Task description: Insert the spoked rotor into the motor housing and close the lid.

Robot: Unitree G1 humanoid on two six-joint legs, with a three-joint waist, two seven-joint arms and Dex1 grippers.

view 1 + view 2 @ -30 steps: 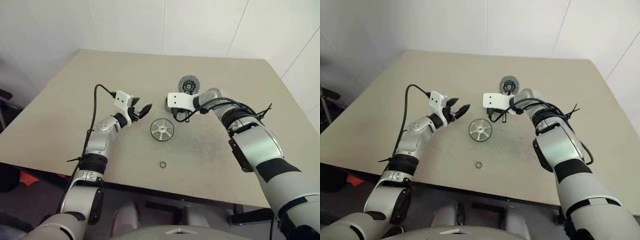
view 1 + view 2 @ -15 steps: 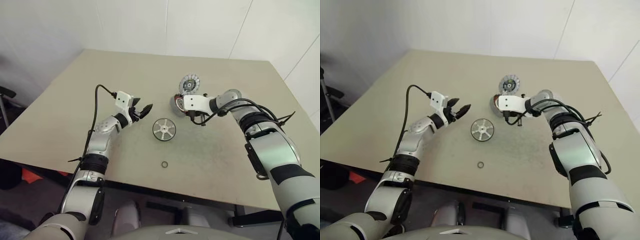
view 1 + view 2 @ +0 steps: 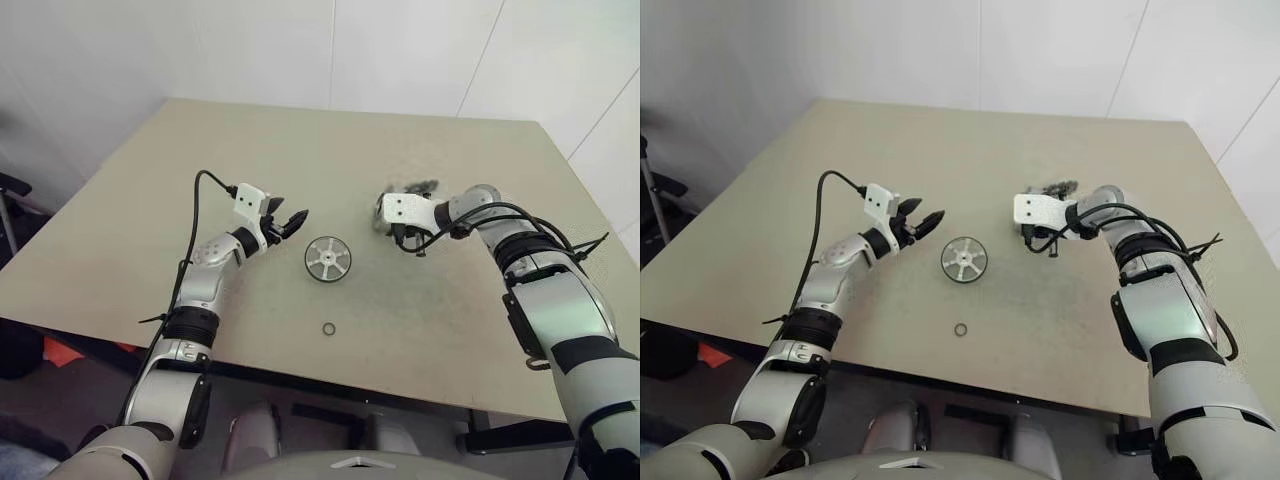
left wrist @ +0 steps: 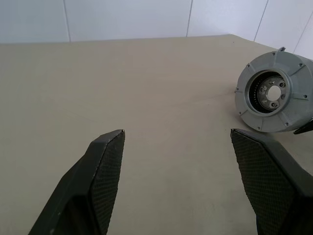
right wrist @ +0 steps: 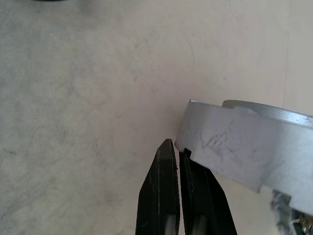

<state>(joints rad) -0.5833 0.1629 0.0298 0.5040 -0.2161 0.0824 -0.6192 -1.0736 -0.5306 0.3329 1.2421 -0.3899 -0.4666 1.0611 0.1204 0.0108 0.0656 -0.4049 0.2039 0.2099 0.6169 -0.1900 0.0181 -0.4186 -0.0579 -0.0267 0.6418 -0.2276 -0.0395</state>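
Note:
The spoked rotor (image 3: 327, 259), a silver wheel, lies flat on the table's middle. My left gripper (image 3: 292, 222) hovers left of it, open and empty, pointing level toward the motor housing (image 4: 274, 93). The housing is a grey cylinder tipped on its side, its open face showing a dark ring and a pale hub. My right gripper (image 5: 177, 147) is shut, its tips pressed against the housing's outer wall (image 5: 239, 142). In the head views the housing is a blurred dark shape (image 3: 412, 188) behind that hand. The lid I cannot pick out.
A small dark ring (image 3: 327, 328) lies near the table's front edge (image 3: 330, 378). The beige table (image 3: 250, 150) stands against white walls. A black cable (image 3: 200, 190) loops up from the left wrist.
My right hand has swung to the right, and the housing went with it and tipped up from where it lay flat. The left arm and the rotor have not moved.

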